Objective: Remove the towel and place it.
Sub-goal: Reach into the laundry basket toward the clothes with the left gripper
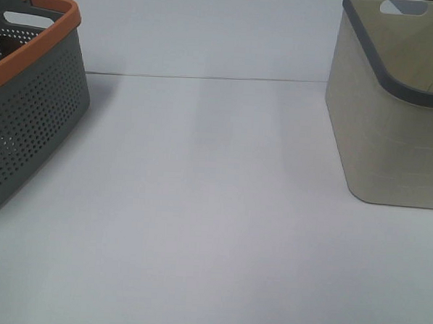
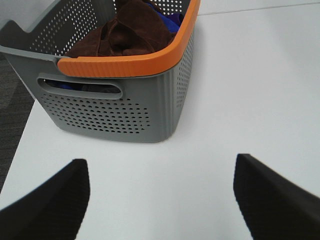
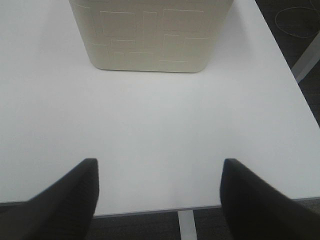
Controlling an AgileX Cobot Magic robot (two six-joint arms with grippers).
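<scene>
The towel [image 2: 125, 32], dark maroon-brown and crumpled, lies inside the grey perforated basket with an orange rim [image 2: 120, 107], on top of something blue. In the high view that basket [image 1: 26, 116] stands at the left edge and only a bit of the towel shows. My left gripper [image 2: 160, 200] hovers over the bare white table short of the basket, open and empty. My right gripper [image 3: 157, 197] is open too, above the table's near edge, facing the beige basket [image 3: 150, 35]. Neither arm appears in the high view.
The beige basket with a grey rim [image 1: 393, 113] stands at the right of the white table [image 1: 213, 227]. Dark floor lies beyond the table edges in both wrist views. A seam runs across the table at the back.
</scene>
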